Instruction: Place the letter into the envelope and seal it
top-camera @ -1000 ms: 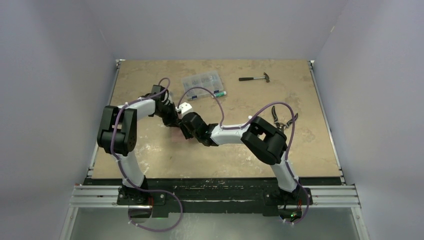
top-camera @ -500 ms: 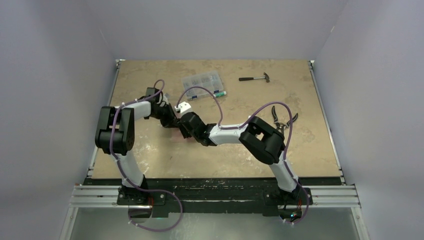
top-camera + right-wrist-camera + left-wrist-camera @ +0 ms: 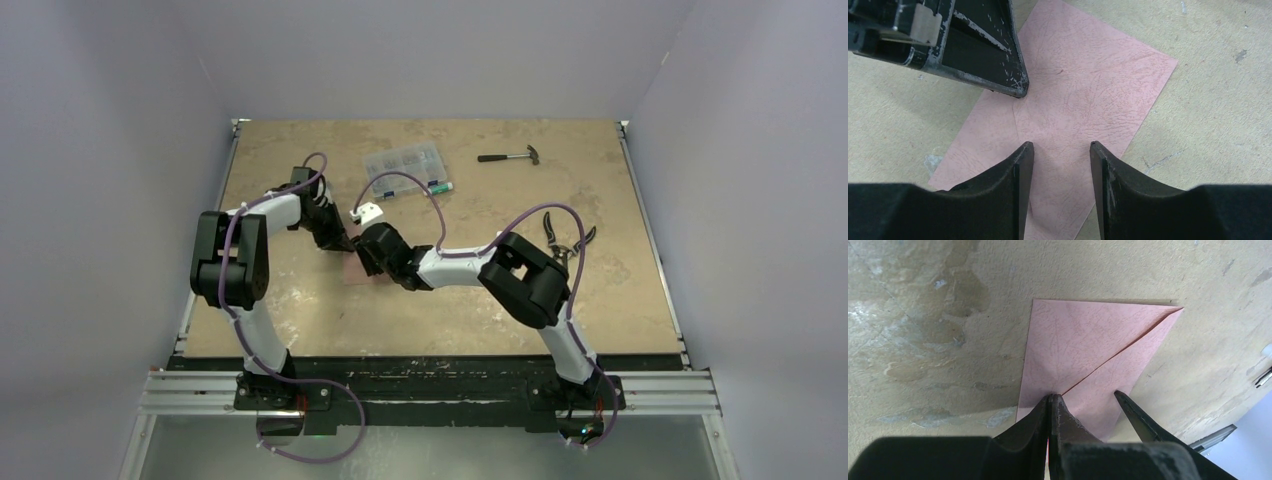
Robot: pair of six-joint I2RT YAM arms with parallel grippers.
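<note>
- The salmon-pink paper envelope (image 3: 1083, 340) lies flat on the tan mottled tabletop (image 3: 450, 300), left of the table's middle and between the two arms' tips. In the overhead view only a small pink edge (image 3: 350, 270) shows beneath them.
- In the left wrist view the envelope shows a triangular panel lying flat, bounded by one diagonal seam line that runs from its far right corner to its near edge.
- The left gripper (image 3: 1050, 399) has its two fingers pressed together with nothing between them. The joined tips rest on the envelope where the diagonal seam ends.
- The right gripper (image 3: 1058, 147) has its fingers spread apart and holds nothing. Both fingertips (image 3: 1023, 150) stand over the envelope's near half; contact with the paper cannot be determined.
- In the right wrist view the left gripper's black tip (image 3: 1020, 92) meets the envelope just beyond the right gripper's fingers.
- A clear plastic compartment box (image 3: 405, 168) sits behind the arms, a hammer (image 3: 510, 156) lies farther right, and black-handled pliers (image 3: 565, 238) lie near the right edge, all well apart from the envelope.
</note>
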